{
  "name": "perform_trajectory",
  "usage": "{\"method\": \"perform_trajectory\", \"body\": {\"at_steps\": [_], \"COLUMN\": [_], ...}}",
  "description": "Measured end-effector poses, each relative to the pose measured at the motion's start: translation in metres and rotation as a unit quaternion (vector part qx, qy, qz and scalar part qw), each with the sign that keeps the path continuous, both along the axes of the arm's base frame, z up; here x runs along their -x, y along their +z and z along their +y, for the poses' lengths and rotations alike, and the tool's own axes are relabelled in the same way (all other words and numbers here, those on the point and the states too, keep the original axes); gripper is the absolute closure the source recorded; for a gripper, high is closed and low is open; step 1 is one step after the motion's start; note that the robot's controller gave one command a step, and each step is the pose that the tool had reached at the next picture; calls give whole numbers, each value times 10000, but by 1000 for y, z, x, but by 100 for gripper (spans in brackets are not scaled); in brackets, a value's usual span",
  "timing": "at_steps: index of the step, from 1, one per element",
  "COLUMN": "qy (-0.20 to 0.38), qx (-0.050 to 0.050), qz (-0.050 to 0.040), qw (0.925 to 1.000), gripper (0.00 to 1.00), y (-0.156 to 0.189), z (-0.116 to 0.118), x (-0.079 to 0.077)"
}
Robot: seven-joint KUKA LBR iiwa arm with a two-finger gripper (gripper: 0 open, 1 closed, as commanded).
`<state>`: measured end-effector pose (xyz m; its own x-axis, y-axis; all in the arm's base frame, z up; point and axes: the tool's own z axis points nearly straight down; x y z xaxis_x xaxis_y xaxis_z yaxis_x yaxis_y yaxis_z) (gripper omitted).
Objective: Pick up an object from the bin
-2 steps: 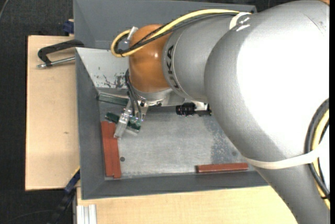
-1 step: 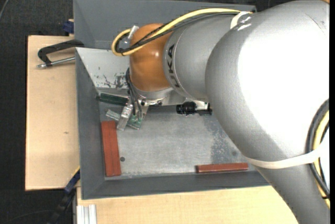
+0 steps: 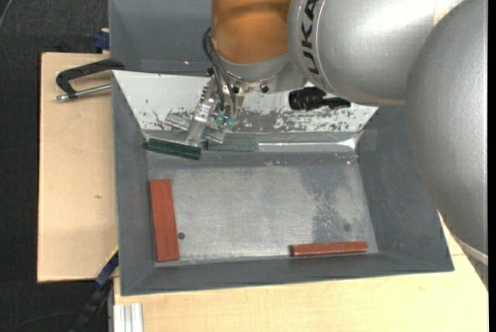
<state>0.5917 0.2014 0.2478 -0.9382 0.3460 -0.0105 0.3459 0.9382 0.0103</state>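
Illumination was bright and overhead. Glare whitened the rear wall of the bin (image 3: 151,94); soft highlights banded the silver casing of the arm (image 3: 372,20).

Robotics lab: KUKA arm (image 3: 372,28) reaching into grey metal bin (image 3: 130,191).

The bin (image 3: 248,214) is matt grey metal (back wall scuffed); left red block (image 3: 163,220) and front red block (image 3: 328,249) look matt.
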Motion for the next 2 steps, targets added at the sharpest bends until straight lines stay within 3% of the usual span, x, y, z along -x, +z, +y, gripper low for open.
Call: {"method": "perform_trajectory", "body": {"at_steps": [1,2], "qy": [-75,-9], "qx": [49,10], "qz": [95,7], "qw": [9999,10000], "gripper": [100,100], "y": [-79,-11], "z": [-76,-61], "x": [7,5]}}
